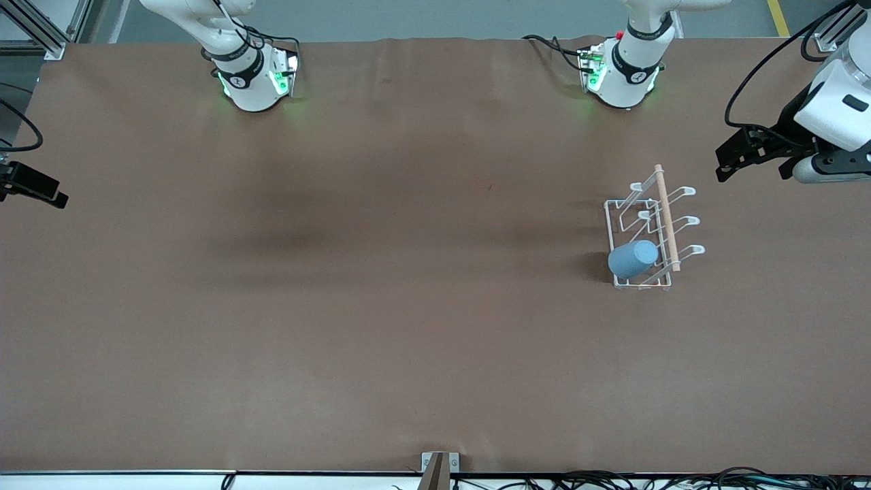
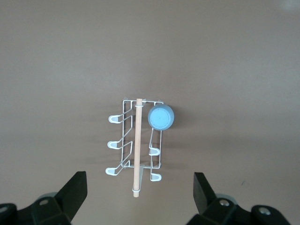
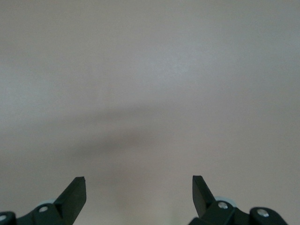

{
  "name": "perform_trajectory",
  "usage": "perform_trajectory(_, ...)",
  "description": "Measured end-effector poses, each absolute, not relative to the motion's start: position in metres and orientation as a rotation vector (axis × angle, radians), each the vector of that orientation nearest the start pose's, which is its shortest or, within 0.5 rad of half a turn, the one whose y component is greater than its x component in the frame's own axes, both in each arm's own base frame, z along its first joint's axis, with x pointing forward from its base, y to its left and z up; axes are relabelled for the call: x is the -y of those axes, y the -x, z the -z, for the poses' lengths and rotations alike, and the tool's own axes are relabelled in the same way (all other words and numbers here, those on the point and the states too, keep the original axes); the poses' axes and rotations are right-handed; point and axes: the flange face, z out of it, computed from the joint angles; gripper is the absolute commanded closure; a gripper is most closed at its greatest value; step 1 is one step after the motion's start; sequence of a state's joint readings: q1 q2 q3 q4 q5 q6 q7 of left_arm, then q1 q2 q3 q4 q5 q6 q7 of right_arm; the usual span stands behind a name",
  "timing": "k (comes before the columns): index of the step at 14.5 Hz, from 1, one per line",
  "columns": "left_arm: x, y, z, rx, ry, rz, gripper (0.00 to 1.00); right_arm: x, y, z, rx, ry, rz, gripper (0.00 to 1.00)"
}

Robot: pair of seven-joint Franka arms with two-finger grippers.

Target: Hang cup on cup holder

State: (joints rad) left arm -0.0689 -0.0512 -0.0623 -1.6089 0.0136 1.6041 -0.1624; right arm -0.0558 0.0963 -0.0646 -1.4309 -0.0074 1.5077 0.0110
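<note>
The light blue cup (image 1: 633, 258) hangs mouth-down and tilted on a prong of the white wire cup holder (image 1: 665, 218), on the prong nearest the front camera, on the side toward the right arm's end. In the left wrist view the cup (image 2: 161, 117) shows its flat bottom beside the holder's wooden dowel (image 2: 138, 145). My left gripper (image 1: 725, 162) is open and empty, up over the table at the left arm's end, apart from the holder; its jaws (image 2: 139, 180) stand wide. My right gripper (image 1: 37, 185) is open and empty (image 3: 139, 183) at the right arm's end, over bare table.
The brown table cover (image 1: 381, 306) carries only the holder. Both arm bases (image 1: 255, 78) stand along the edge farthest from the front camera. Cables (image 1: 612, 480) and a small bracket (image 1: 439, 468) lie at the edge nearest it.
</note>
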Motion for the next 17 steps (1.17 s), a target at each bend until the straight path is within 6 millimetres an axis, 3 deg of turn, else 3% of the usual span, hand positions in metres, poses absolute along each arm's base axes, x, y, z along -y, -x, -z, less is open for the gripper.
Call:
perform_trajectory(10,0.072,-0.537,-0.638,0.022,3.161,0.07,0.01,0.069,-0.576,-0.632,-0.207,3.148,-0.004,0.0)
perform_trajectory(17,0.06,-0.539,-0.638,0.021,3.187,0.068,0.01,0.069,-0.576,-0.632,-0.208,3.148,-0.004,0.0)
